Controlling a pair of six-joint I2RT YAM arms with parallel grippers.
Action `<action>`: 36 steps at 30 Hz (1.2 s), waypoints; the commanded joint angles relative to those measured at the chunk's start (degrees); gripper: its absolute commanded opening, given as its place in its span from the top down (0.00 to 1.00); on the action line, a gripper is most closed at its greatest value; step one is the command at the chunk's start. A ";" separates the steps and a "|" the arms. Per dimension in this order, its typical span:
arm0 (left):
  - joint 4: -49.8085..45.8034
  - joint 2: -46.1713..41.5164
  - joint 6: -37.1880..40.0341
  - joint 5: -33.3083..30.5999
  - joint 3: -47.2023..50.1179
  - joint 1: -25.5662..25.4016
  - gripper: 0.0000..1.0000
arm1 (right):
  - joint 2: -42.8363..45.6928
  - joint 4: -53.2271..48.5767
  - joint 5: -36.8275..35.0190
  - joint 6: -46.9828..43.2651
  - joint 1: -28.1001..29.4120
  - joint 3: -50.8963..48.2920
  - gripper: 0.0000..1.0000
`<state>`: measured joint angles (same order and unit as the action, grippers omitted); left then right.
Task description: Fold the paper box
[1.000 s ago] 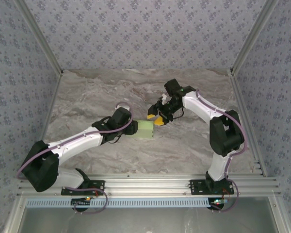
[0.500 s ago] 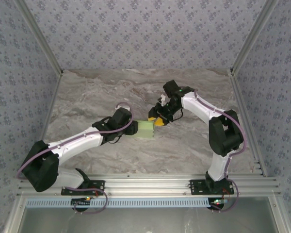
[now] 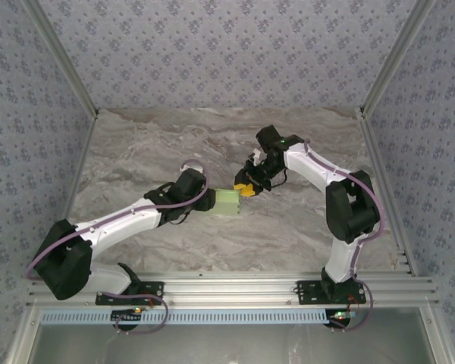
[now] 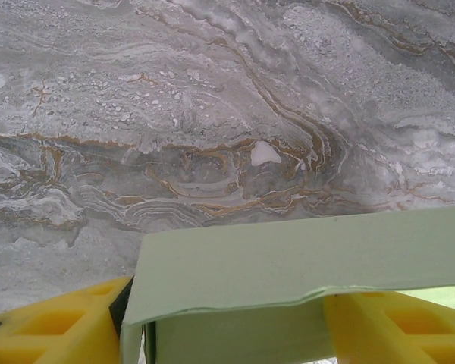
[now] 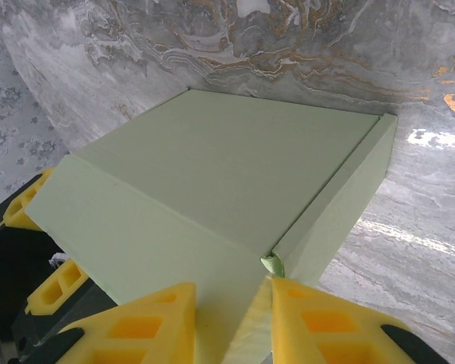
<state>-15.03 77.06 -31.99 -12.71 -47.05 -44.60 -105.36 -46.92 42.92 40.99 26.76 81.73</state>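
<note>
The paper box (image 3: 229, 201) is a pale green card box, partly formed, held just off the marbled table (image 3: 174, 144) between the two arms. My left gripper (image 3: 215, 200) grips its left end. In the left wrist view the yellow fingers (image 4: 57, 326) press on opposite side walls of the box (image 4: 303, 258), under a folded-over top panel. My right gripper (image 3: 245, 189) is at the box's right corner. In the right wrist view its jaws (image 5: 231, 292) straddle a thin card flap (image 5: 252, 334) at the corner of the box (image 5: 227, 167), narrowed but with a gap left.
Patterned walls (image 3: 227, 53) and metal frame posts enclose the table on three sides. An aluminium rail (image 3: 235, 288) carrying both arm bases runs along the near edge. Bare marbled surface lies all around the box.
My right gripper's jaws have narrowed around the box's right corner and shifted slightly towards it. The left gripper and the box have stayed put.
</note>
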 commanded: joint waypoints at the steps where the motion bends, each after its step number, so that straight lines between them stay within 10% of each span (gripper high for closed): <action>1: -1.35 1.93 0.68 0.54 -0.70 -0.66 0.34 | -0.73 -1.26 5.29 -0.57 0.75 2.82 0.71; 12: -1.77 2.56 1.09 -0.12 -0.94 -0.64 0.34 | 3.59 1.55 0.40 -8.43 1.59 -0.12 0.46; 21: -2.84 4.23 0.97 0.58 -1.74 -0.50 0.34 | 12.04 10.38 -11.68 -22.54 2.94 -9.80 0.50; 36: -3.01 3.32 0.51 1.04 -1.47 -0.49 0.35 | 14.13 17.01 -23.19 -21.49 5.43 -14.05 0.71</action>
<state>-13.61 79.66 -31.97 -12.67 -48.71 -44.71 -92.12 -29.76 23.05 19.86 31.55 65.93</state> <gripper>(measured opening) 0.656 0.295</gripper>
